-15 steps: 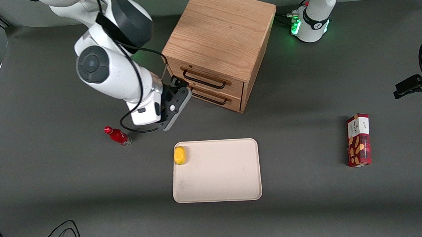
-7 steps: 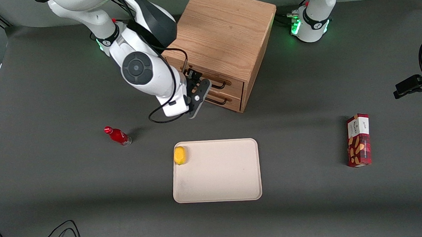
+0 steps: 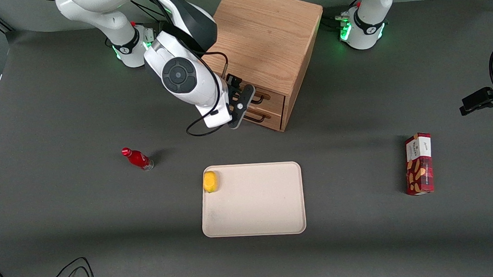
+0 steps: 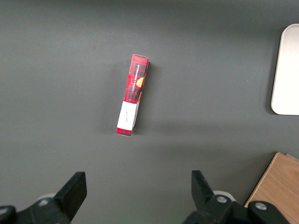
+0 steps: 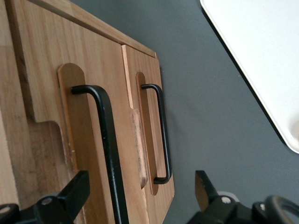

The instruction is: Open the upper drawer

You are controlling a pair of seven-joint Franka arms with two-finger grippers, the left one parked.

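Observation:
The light oak cabinet [image 3: 262, 44] stands at the back of the table with both drawers shut. The upper drawer [image 3: 273, 95] shows its wooden front and thin black bar handle [image 3: 262, 99]; the working arm covers most of it. In the right wrist view the upper drawer [image 5: 46, 93] has its handle [image 5: 106, 140] running between my fingers, close to one fingertip [image 5: 77, 189]. The matching lower drawer's handle [image 5: 161, 135] lies beside it. My gripper [image 3: 240, 93] is open right in front of the drawer fronts and holds nothing; it also shows in the right wrist view [image 5: 140, 191].
A beige tray [image 3: 255, 222] with a yellow object [image 3: 210, 181] lies nearer the front camera than the cabinet. A red bottle [image 3: 137, 158] lies toward the working arm's end. A red snack box [image 3: 418, 163] lies toward the parked arm's end.
My gripper has moved from beside the cabinet's corner along the drawer fronts, toward the parked arm's end, and closer to the upper handle. The drawers have not moved.

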